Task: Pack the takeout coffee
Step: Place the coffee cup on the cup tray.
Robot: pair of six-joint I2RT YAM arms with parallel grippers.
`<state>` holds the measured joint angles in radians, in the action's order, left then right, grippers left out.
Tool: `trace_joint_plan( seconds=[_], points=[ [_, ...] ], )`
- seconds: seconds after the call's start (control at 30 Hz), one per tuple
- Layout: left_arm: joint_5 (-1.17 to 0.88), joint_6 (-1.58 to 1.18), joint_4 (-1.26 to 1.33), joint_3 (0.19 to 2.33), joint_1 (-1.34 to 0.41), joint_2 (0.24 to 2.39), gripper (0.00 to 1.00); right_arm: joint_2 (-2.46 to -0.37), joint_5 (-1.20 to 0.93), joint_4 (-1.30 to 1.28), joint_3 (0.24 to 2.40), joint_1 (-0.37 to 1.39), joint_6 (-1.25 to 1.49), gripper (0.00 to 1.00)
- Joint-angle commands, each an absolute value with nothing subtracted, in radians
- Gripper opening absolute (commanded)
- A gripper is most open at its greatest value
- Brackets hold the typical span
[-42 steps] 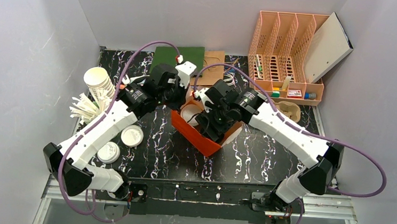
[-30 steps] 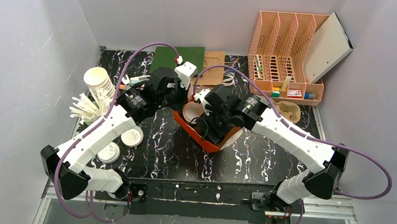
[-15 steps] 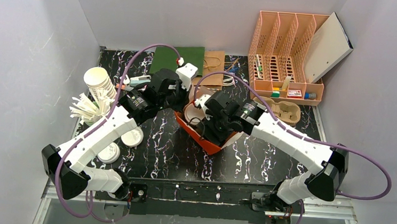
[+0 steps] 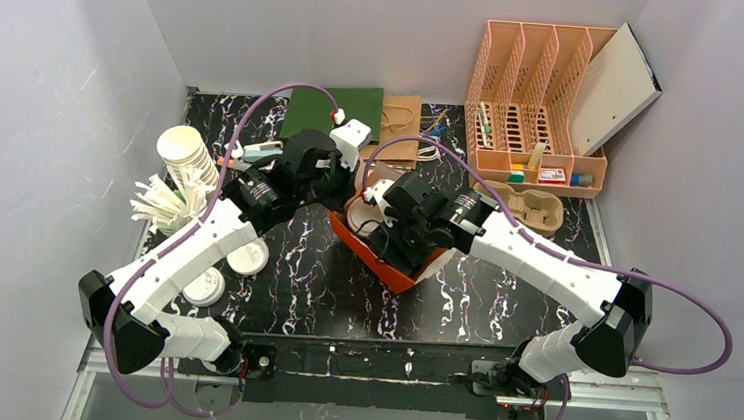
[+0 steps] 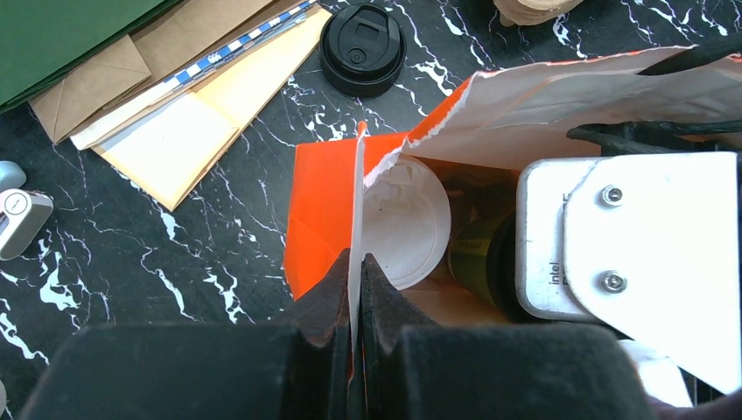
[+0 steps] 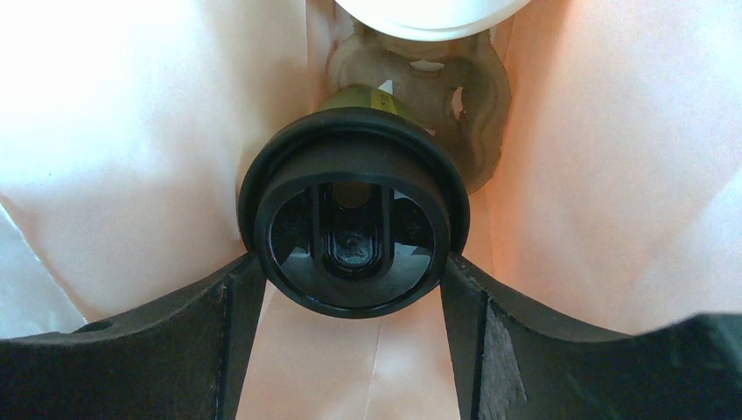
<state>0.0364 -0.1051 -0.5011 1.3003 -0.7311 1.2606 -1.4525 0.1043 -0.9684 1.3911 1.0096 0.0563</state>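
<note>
- Left of centre in the overhead view, our left gripper [image 5: 357, 271] is pinched tight on the upper edge of the orange paper bag [image 5: 319, 210], holding its mouth open.
- At centre, our right gripper [image 6: 353, 293] reaches into the bag. Its fingers are spread wide and press both sides of the takeout coffee [image 6: 353, 223], a small dark green paper cup with a round black plastic lid.
- We judge the cup light, thin-walled and easily crushed. The stiff lid rim looks the safest hold, though the lid could pop off.
- Only the right wrist view shows that grip. The left wrist view adds a white plastic lid [image 5: 407, 219] beside the cup. Overhead, the arms hide the cup.
</note>
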Motion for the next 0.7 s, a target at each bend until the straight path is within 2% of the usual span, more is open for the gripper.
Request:
trace_joint_plan(
  seconds=[0.0,0.67],
  points=[
    [0.011,-0.113,-0.482,1.302,-0.741,1.245,0.0,-1.451,0.084,-0.956,1.376,1.011,0.063,0.31],
    [-0.062,-0.092,-0.547,1.302,-0.742,1.253,0.0,-1.463,0.045,-0.963,1.36,0.963,0.051,0.31]
  ],
)
